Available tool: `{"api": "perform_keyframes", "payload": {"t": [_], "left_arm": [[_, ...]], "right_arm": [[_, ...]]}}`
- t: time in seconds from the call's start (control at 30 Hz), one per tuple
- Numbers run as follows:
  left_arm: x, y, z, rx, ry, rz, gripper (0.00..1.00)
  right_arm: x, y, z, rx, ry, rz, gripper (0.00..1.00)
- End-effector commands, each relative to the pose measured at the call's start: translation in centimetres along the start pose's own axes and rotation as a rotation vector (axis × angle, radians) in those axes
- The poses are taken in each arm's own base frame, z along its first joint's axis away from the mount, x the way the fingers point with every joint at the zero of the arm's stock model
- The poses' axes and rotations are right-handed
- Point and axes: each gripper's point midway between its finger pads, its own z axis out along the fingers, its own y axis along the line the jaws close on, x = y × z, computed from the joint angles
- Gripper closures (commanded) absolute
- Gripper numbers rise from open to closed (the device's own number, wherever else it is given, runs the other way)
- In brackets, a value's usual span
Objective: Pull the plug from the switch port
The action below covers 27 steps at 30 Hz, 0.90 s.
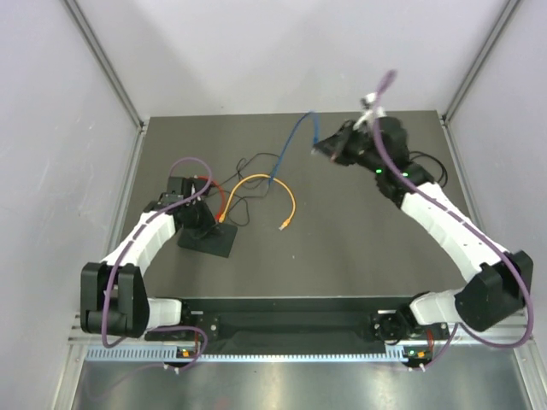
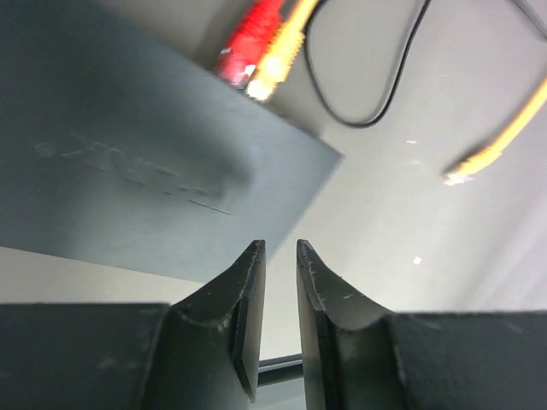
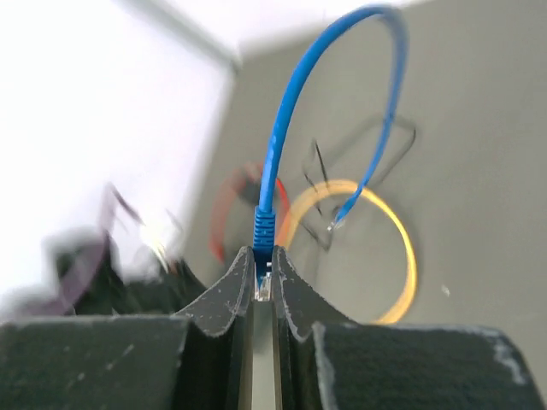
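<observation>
The flat matte-black switch (image 1: 208, 240) lies left of centre in the top view, the left gripper (image 2: 280, 256) over it with ridged fingers narrowly apart, holding nothing. At upper right, the right gripper (image 3: 264, 269) pinches the ribbed plug (image 3: 263, 229) of a glossy blue cable (image 1: 293, 141), which arcs free of the switch.

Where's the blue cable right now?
In the top external view, the thin blue network cable hangs over the table's middle, its plug clamped in the right pincer, its free end dangling near the orange cable loop.

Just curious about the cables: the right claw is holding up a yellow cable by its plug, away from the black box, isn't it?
Not quite: the cable in the right claw is blue, not yellow, as the right wrist view shows. The yellow cable lies on the table. The rest holds: it is pinched at the plug, away from the black box.
</observation>
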Motion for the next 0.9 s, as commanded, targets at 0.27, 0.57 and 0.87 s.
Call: {"api": "perform_keyframes", "payload": {"t": [0.27,0.57,0.87], "left_arm": [[-2.4,-3.9,-3.6,0.155,-0.118,0.073,0.73],[-2.1,-3.5,-4.4,0.146,-0.133,0.132,0.73],[-1.2,-3.4,-4.0,0.181,-0.114,0.186,0.73]], "right_arm": [[-2.7,-4.1,-0.7,0.074,-0.092,0.583,1.00],[-9.0,-4.0,-3.0,0.221,-0.186,0.169,1.00],[-9.4,-10.0,-5.2,0.272,-0.213,0.322,1.00]]}}
